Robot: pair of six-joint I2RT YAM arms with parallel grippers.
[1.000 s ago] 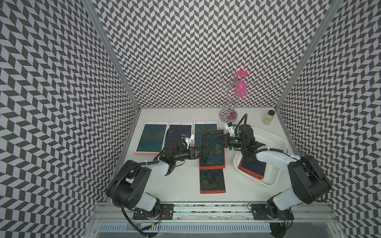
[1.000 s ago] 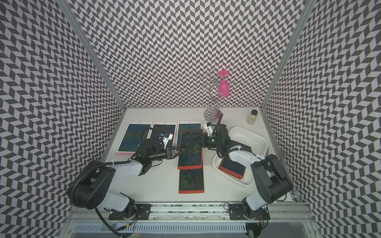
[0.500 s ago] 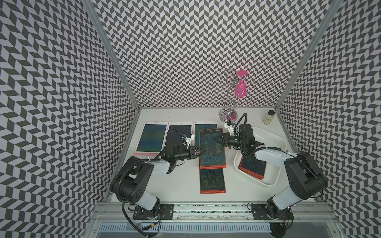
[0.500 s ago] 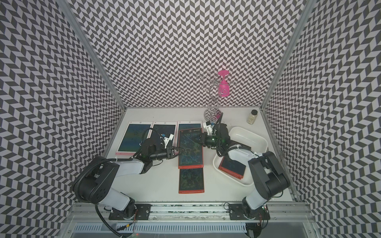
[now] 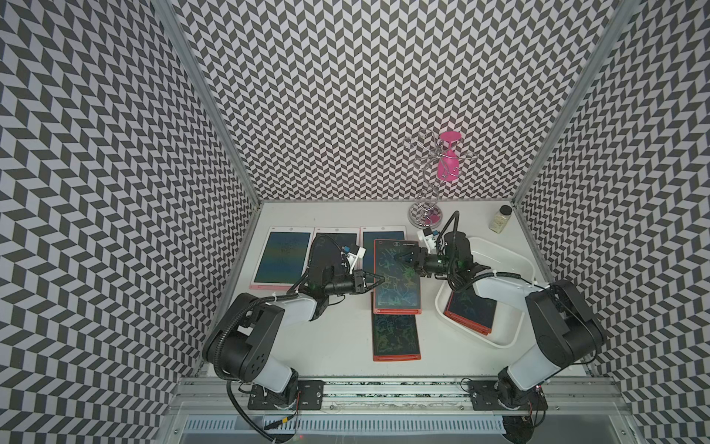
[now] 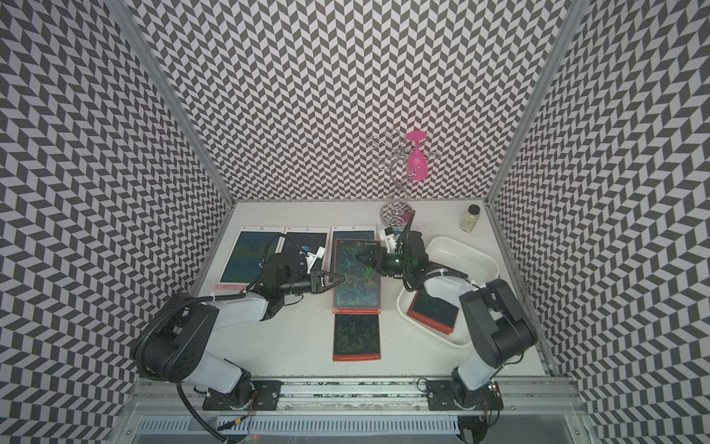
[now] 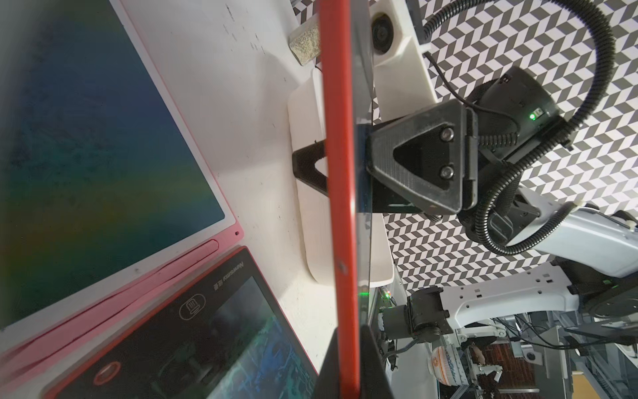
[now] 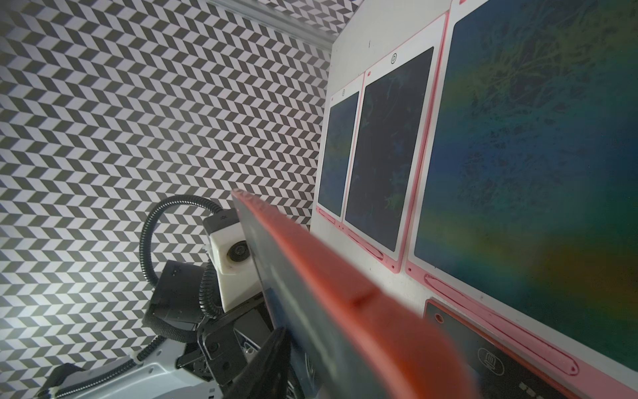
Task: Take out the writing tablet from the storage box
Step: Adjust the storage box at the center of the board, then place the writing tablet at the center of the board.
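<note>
Now my left fingers (image 7: 376, 366) have clamped the writing tablet (image 5: 395, 276) outside the storage box (image 5: 499, 261); right fingers (image 7: 383, 152): grip unclear.

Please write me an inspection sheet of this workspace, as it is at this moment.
Surface: white table, tablets lying flat on it.
Job's things: storage box holds a boxed red tablet; held red tablet hangs above the table.
Clutter: three pink tablets, lying red tablet, wire rack with pink glass, small jar.
Grippers: left claw shut on held red tablet; right claw astride its opposite edge, grip unclear.
Cables: black hose arches over each wrist.
Surroundings: chevron walls on three sides.
</note>
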